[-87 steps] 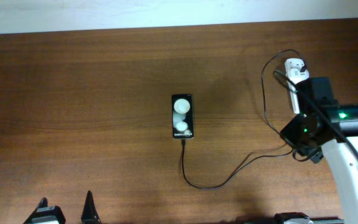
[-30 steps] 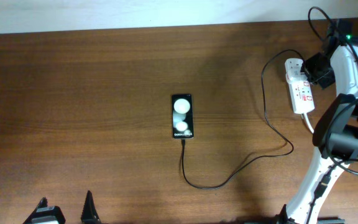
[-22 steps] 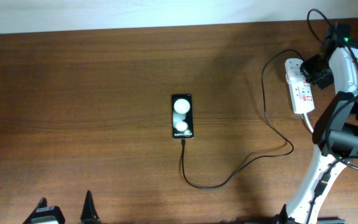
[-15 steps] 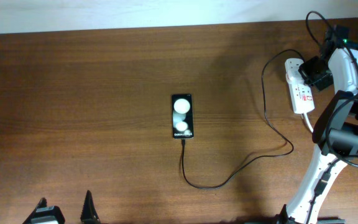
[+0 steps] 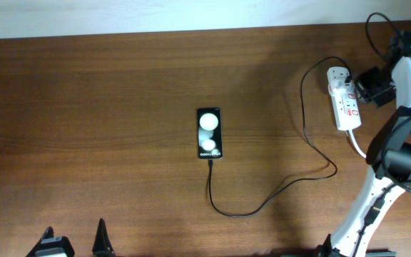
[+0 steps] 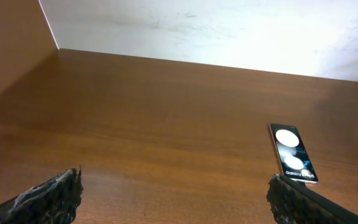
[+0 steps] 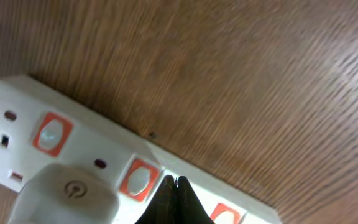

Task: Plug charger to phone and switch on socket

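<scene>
The phone (image 5: 209, 133) lies face up at the table's middle, with two white blobs on its black face; it also shows in the left wrist view (image 6: 293, 162). The charger cable (image 5: 262, 203) runs from the phone's near end in a loop to the white socket strip (image 5: 342, 100) at the right, where a white plug (image 7: 67, 193) sits in it. My right gripper (image 7: 174, 182) is shut, its tips over the strip right next to a red switch (image 7: 137, 179). My left gripper (image 6: 173, 193) is open and empty at the near left edge.
The strip's thick white cord (image 5: 357, 145) curves under the right arm to the table's right edge. More red switches (image 7: 50, 132) show on the strip. A white wall (image 6: 229, 31) borders the table's far edge.
The right arm swung from near the table's right front up to the socket strip, then shifted slightly right of it. The phone, cable and left arm have not moved.
</scene>
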Robot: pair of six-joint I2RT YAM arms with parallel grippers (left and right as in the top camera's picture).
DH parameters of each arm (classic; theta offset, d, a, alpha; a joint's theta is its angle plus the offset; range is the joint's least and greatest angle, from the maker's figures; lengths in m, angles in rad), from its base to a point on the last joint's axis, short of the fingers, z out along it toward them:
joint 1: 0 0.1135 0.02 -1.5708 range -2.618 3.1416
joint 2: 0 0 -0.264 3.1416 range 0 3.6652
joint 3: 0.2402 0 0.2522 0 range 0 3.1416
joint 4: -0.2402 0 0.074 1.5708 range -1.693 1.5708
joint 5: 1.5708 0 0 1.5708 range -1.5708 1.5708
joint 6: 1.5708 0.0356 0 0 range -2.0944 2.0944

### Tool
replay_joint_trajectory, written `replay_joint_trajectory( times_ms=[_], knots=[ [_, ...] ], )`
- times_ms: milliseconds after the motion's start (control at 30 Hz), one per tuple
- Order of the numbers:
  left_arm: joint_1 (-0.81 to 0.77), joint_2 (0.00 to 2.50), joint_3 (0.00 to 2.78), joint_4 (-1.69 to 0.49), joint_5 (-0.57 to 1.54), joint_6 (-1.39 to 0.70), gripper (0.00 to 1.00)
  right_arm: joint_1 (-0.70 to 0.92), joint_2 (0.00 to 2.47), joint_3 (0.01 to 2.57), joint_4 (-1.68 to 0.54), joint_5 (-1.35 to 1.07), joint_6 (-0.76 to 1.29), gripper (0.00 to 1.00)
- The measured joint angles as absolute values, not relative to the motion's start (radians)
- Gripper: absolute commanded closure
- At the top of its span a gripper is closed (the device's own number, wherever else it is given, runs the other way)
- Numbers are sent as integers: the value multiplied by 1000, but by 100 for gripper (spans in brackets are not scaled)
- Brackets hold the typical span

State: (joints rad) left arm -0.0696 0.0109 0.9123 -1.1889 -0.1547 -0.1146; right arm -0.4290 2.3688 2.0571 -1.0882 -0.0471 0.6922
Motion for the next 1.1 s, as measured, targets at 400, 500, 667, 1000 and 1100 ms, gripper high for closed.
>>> replay_joint_trajectory(
  times_ms=[400,500,667,1000,1100],
  knots=[
    [-70,11,912,-1188,-155,-115,1,-437,2369,2057,-1053,-164,643,96],
    [-70,11,912,-1189,-155,-115,1,-422,2371,2057,-1042,-161,642,96],
    [-70,11,912,-1189,-155,-115,1,-385,2407,2075,-1059,-81,641,96],
    [-70,11,912,-1188,-155,-115,1,-364,2387,2086,-1179,-51,602,96],
    [-70,11,912,-1188,-154,-115,1,-374,2259,2076,-1197,-22,600,96]
  ],
)
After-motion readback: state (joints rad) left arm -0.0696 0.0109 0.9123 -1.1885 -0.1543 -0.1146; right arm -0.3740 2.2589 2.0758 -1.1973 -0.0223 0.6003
